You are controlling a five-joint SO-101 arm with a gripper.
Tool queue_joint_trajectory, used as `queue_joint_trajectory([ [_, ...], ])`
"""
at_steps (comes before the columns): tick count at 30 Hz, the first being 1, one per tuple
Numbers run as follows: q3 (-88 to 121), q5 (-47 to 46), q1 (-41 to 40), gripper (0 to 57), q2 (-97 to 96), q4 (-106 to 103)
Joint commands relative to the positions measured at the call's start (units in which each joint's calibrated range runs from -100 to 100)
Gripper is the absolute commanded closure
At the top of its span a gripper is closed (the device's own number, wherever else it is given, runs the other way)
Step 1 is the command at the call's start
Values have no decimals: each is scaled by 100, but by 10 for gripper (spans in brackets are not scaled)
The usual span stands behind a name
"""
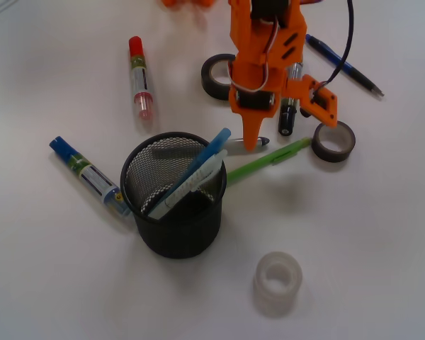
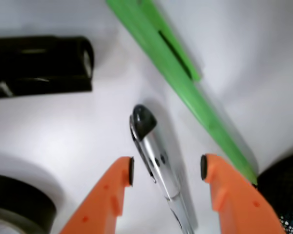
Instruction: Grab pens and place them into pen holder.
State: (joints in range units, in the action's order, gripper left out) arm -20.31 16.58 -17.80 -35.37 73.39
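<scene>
My claw is spread open, straddling the silver pen. The green pen lies just beside. Pen holder sits near.

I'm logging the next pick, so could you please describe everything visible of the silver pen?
The silver pen is slim, shiny and metallic-looking, with a dark rounded end and a clip along its barrel. It lies flat on the white table, beside the green pen without touching it, between the open fingers of the orange gripper, which do not touch it.
</scene>
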Motion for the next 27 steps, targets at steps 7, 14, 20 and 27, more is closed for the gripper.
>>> queue_joint_trajectory([
  [7, -189, -24, 94, 425, -675, -357],
  [14, -234, -88, 198, 572, -709, -524],
  [20, -596, -24, 408, 572, 73, -244],
  [27, -587, 391, 908, 572, 2002, 762],
])
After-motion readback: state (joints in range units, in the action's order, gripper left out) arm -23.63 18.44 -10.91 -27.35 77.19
